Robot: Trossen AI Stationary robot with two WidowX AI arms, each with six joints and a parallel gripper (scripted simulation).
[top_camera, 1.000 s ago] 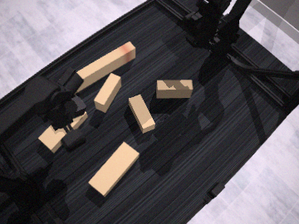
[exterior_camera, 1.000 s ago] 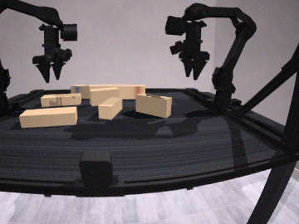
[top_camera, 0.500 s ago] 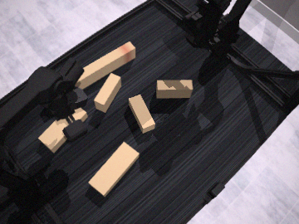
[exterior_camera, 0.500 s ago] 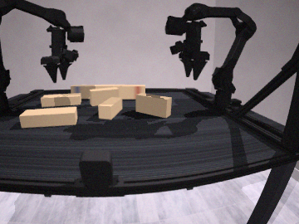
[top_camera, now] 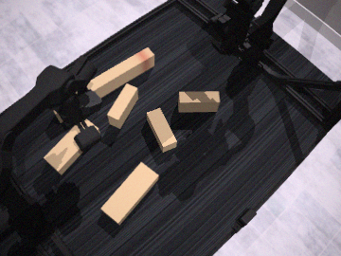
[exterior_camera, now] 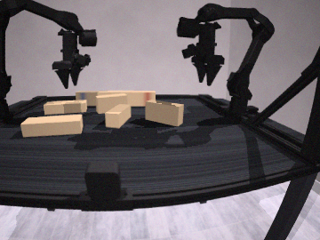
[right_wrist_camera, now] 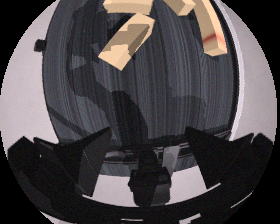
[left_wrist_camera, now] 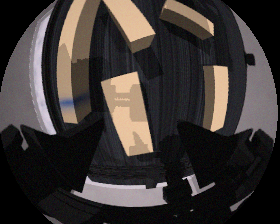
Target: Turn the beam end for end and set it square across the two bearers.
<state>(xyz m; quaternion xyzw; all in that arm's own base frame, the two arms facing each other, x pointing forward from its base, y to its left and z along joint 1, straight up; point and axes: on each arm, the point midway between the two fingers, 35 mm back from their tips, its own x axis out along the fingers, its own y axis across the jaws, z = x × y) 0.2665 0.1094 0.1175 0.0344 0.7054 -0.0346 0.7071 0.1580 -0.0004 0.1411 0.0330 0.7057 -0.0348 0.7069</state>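
Well, taking the exterior view as a clock laid on the table, its six toward the camera, a dark bracket (top_camera: 247, 215) (exterior_camera: 103, 180) (left_wrist_camera: 250, 59) (right_wrist_camera: 40, 45) sits on the near edge around six o'clock. Beyond it and toward eight lies a broad wooden block (top_camera: 130, 192) (exterior_camera: 52, 125) (left_wrist_camera: 217, 97). The right-hand block (top_camera: 199, 101) (exterior_camera: 164, 113) (right_wrist_camera: 127, 42) lies toward three, partly shadowed on top. At the centre is a narrow block (top_camera: 162, 130) (exterior_camera: 117, 116) (left_wrist_camera: 190, 20) (right_wrist_camera: 129, 6), well apart from the broad one.

Farther back, toward ten, a shadow-marked block (top_camera: 71, 149) (exterior_camera: 66, 107) (left_wrist_camera: 127, 115) lies under the left claw (top_camera: 84, 123) (exterior_camera: 70, 86) (left_wrist_camera: 141, 122). Its fingers are spread, pointing down with nothing between them. Another small block (top_camera: 123, 106) (exterior_camera: 111, 103) (left_wrist_camera: 130, 25) (right_wrist_camera: 180, 6) is near twelve, just in front of the beam.

The beam (top_camera: 120, 74) (exterior_camera: 133, 98) (left_wrist_camera: 67, 75) (right_wrist_camera: 210, 30) is the farthest piece, lying across twelve along the back, not yet across two bearers. Its blue band (exterior_camera: 83, 96) (left_wrist_camera: 74, 102) is toward eleven, its red band (top_camera: 143, 57) (exterior_camera: 147, 96) (right_wrist_camera: 213, 39) toward one. Up at two, the right claw (top_camera: 242, 53) (exterior_camera: 204, 84) (right_wrist_camera: 150, 131) hangs above the table, spread and empty, well apart from the beam. Which blocks are the bearers, I cannot tell.
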